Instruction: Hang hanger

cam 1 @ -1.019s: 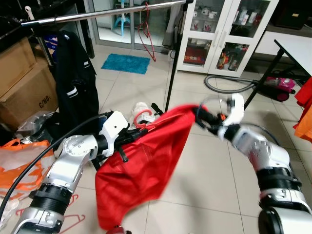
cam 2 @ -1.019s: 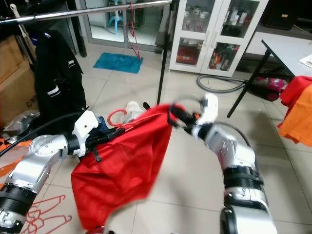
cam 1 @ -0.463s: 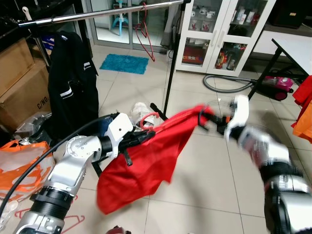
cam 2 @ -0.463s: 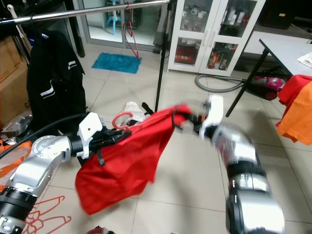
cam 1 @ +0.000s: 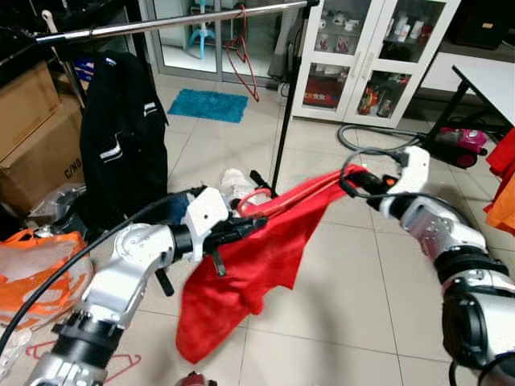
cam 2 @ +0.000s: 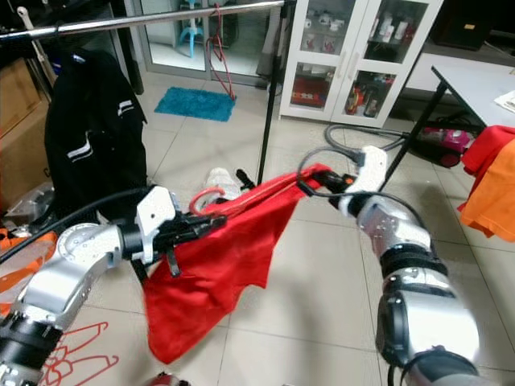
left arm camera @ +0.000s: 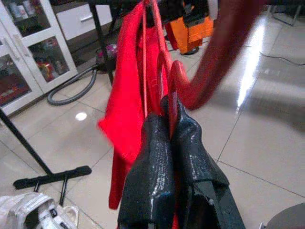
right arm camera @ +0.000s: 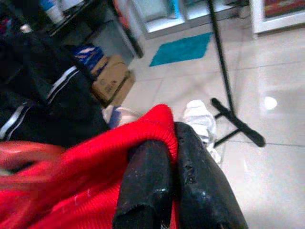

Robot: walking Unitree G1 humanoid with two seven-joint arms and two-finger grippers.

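Stretching between the two arms, a red garment [cam 1: 257,265] hangs in mid-air in front of the clothes rail [cam 1: 169,22], held up below the rail's height and out toward the robot from it. The left gripper [cam 1: 256,227] has its two black fingers [left arm camera: 155,157] pressed together on a red hanger [cam 1: 259,198], whose hook curls up just above the fingertips; in the left wrist view the hanger's red wire runs right between the pads. The right gripper [cam 1: 356,182] is off to the right of the rail's black upright post [cam 1: 286,96], its fingers [right arm camera: 190,162] pinched on the garment's ribbed edge. The cloth is drawn fairly taut along its top line between the two grippers and sags in a loose fold toward the tiled floor [cam 1: 338,322] under the left gripper.

On the rail itself, a black jacket [cam 1: 121,137] hangs at the left part and another red hanger [cam 1: 241,56] dangles further along, nearer the post. Beyond the rail lies a blue mat [cam 1: 208,104] and a white glass-door cabinet [cam 1: 370,56]. A white bundle [cam 1: 235,182] sits at the foot of the post. Left of the jacket are cardboard boxes [cam 1: 40,137], and a grey vacuum hose [cam 1: 378,143] curls on the floor to the right of the post.
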